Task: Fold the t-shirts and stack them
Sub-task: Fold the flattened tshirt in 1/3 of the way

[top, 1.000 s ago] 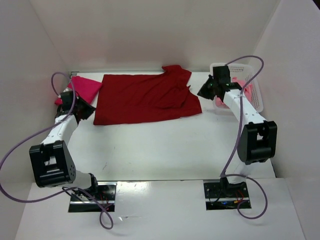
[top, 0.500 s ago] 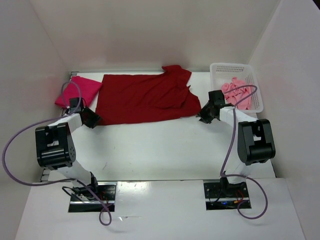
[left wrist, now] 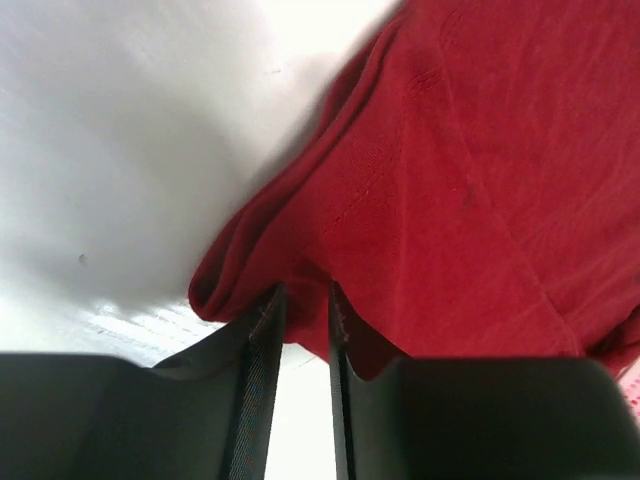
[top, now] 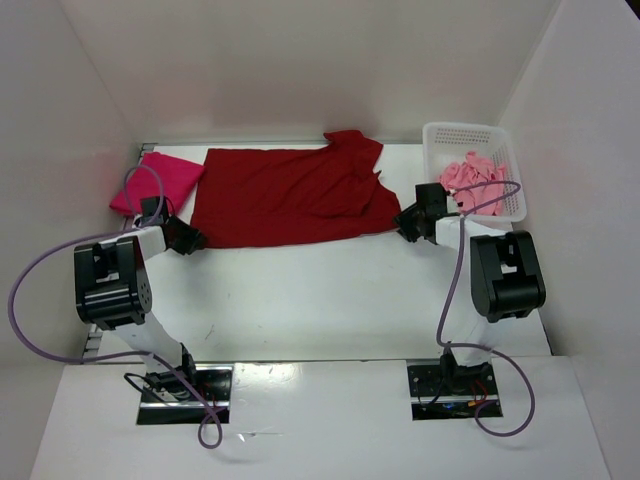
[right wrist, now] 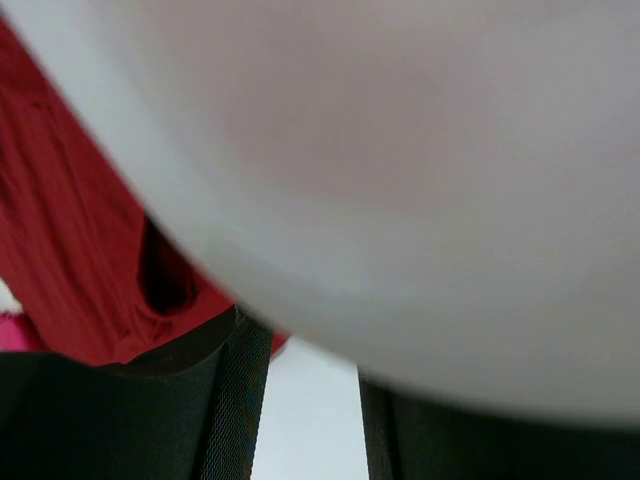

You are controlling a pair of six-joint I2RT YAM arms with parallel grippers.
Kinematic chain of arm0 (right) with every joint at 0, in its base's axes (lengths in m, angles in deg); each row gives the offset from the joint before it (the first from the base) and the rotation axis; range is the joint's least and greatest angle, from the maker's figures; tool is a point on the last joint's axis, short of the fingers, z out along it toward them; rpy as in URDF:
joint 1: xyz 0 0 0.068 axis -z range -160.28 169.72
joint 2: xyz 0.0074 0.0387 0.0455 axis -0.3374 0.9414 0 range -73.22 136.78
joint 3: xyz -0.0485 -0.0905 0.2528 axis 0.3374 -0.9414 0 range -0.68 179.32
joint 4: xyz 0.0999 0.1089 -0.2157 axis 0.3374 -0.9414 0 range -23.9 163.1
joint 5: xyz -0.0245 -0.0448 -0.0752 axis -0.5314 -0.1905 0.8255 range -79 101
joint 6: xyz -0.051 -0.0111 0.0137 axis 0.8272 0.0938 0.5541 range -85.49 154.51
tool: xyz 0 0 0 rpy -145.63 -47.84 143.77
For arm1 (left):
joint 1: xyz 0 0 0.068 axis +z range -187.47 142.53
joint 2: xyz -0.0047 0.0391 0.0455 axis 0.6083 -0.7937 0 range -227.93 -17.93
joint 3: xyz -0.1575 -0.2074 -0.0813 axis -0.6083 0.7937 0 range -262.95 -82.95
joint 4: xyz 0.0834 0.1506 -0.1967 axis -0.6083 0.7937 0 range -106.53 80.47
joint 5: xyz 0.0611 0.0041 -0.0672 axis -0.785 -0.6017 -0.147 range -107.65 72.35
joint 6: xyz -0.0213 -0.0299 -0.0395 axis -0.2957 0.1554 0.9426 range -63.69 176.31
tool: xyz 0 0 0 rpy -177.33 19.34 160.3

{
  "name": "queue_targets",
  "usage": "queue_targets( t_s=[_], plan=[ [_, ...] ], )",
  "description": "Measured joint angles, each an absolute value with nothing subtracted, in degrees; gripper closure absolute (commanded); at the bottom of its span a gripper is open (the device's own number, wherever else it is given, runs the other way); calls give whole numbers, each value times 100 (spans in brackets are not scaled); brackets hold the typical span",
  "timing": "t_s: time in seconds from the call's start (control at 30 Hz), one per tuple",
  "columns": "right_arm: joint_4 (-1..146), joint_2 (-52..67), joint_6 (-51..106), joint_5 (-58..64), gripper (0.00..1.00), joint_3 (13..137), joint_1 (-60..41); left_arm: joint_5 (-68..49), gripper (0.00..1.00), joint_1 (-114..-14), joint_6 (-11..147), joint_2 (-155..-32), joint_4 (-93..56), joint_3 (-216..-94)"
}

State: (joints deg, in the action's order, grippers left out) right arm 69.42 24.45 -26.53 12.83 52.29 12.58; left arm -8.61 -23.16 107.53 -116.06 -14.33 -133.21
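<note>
Dark red cloth covers the back middle of your table: the darker red t-shirt lies spread flat. The crimson-magenta t-shirt sits folded just beside its left edge, and the light pink t-shirt lies crumpled in the white basket on the right. Your left gripper is at the near left corner of the darker red t-shirt, its 2 fingers a narrow gap apart at the hem. You cannot tell whether cloth is pinched. Your right gripper is at the near right corner, its fingers wider apart with bare table between them.
</note>
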Motion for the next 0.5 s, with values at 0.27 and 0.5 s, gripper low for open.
queue_targets(
  t_s=[0.27, 0.5],
  plan=[
    [6981, 2578, -2795, 1536, 58, 5340, 1230, -798, 74, -2316, 10768, -11676, -1530, -13345],
    [6968, 2742, -2845, 1910, 67, 5430, 1057, -820, 88, -2316, 10771, -11719, -1532, -13360]
  ],
)
